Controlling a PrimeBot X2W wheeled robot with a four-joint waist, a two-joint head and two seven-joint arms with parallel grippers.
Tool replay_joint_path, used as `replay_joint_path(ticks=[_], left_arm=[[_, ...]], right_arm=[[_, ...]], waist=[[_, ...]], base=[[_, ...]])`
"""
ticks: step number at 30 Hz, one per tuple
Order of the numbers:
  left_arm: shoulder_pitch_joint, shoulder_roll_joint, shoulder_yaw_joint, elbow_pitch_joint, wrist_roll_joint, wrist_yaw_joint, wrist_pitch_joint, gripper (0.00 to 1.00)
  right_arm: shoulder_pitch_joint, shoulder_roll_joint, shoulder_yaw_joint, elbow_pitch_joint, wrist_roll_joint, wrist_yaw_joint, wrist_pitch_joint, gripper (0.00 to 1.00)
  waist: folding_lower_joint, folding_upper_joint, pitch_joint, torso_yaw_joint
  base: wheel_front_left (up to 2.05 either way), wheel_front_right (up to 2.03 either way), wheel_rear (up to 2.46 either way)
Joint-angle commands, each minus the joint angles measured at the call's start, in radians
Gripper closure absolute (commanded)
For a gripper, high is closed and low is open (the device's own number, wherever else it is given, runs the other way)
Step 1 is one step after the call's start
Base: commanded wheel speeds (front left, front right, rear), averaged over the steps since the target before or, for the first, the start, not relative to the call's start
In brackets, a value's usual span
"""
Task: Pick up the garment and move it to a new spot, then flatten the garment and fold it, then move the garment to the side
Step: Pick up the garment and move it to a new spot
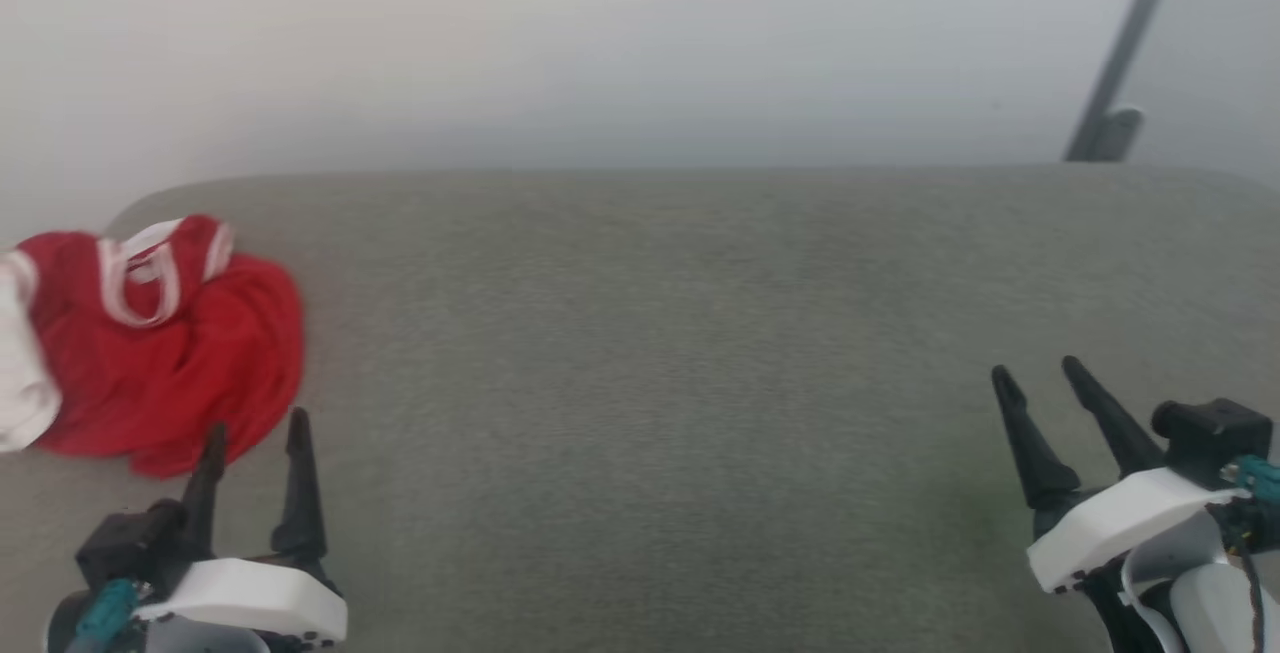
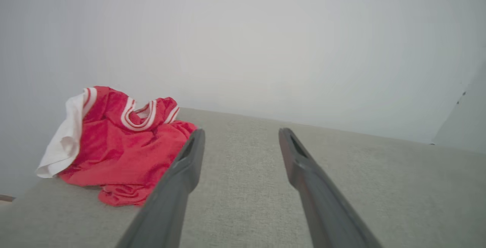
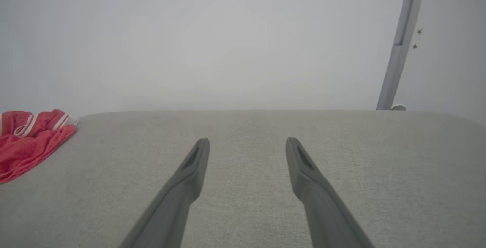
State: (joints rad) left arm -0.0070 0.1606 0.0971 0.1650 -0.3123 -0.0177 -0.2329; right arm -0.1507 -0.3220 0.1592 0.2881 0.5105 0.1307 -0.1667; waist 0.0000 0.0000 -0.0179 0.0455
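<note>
Jersey [image 1: 170, 353] sits crumpled at the left end of the grey counter [image 1: 650, 333], unflattened and unfolded; left gripper [image 1: 256, 423] hovers just beside it, right gripper [image 1: 1036, 369] well apart, both sets of fingers spread wide and empty, so every step looks pending.

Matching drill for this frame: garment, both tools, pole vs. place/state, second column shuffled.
1 garment
2 left tool
3 right tool
4 pole

A open, over bare grey surface, lower right
B slanted, top right, behind the surface
C crumpled, far left
D open, close beside the garment

Pairs: 1-C, 2-D, 3-A, 4-B
</note>
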Motion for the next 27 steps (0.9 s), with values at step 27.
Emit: replay_joint_path(ticks=[27], left_arm=[[0.007,0.049,0.028,-0.014,-0.037,0.026,0.052,0.00]], right_arm=[[-0.082,0.019,0.179,0.036,0.031,0.000,0.004,0.00]], waist=[[0.0000,0.0000,-0.053,0.381]], base=[[0.00,0.00,0.00]])
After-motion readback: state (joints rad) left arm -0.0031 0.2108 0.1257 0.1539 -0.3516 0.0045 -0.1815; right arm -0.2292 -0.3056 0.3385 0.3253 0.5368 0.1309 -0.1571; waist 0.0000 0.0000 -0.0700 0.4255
